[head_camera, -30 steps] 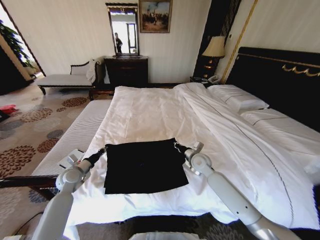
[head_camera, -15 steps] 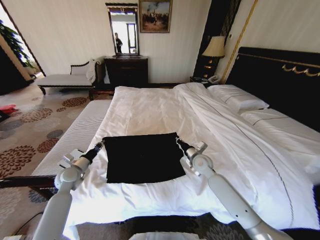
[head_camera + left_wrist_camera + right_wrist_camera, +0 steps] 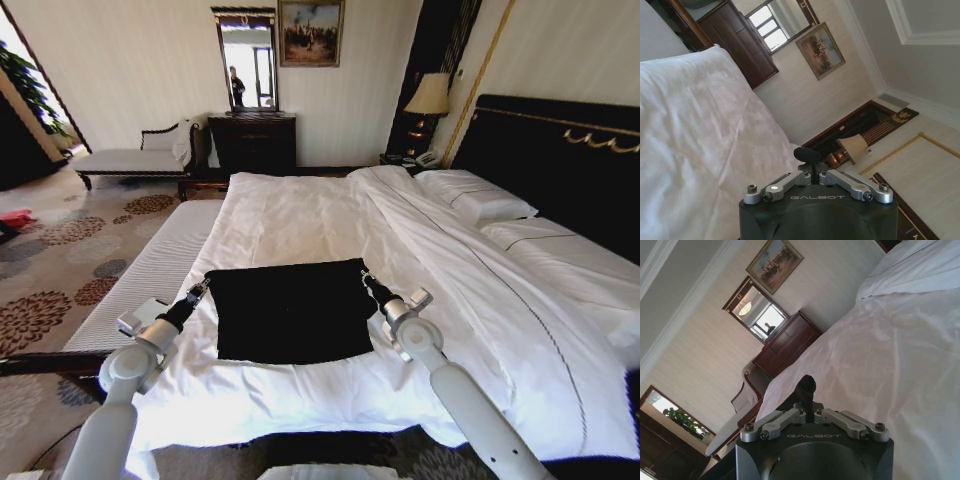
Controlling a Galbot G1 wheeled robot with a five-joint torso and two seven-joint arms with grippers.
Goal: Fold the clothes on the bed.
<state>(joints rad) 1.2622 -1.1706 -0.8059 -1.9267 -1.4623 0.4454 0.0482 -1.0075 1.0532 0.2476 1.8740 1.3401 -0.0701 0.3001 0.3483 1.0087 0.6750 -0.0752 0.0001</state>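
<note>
Both arms rise from the bottom corners of the head view and reach forward over the near edge of the bed (image 3: 300, 215), elbows low and forearms angled inward. The left hand (image 3: 200, 287) sits left of centre in the frame, pinched closed on the far left corner of the black shirt (image 3: 290, 310). The right hand (image 3: 367, 280) sits right of centre, closed the same way on the far right corner. In the left wrist view the left hand (image 3: 808, 156) shows its fingers drawn together to a narrow dark tip over the white duvet, and in the right wrist view the right hand (image 3: 806, 386) looks the same. The shirt hangs from the hands in the lower middle of the head view as a dark rectangle over the white bedding, its long axis running left to right across the frame between the two hands, its near edge free. Beyond it the duvet stretches toward the upper middle, with the pillows (image 3: 475, 200) and the black headboard (image 3: 560, 160) at the upper right.
</note>
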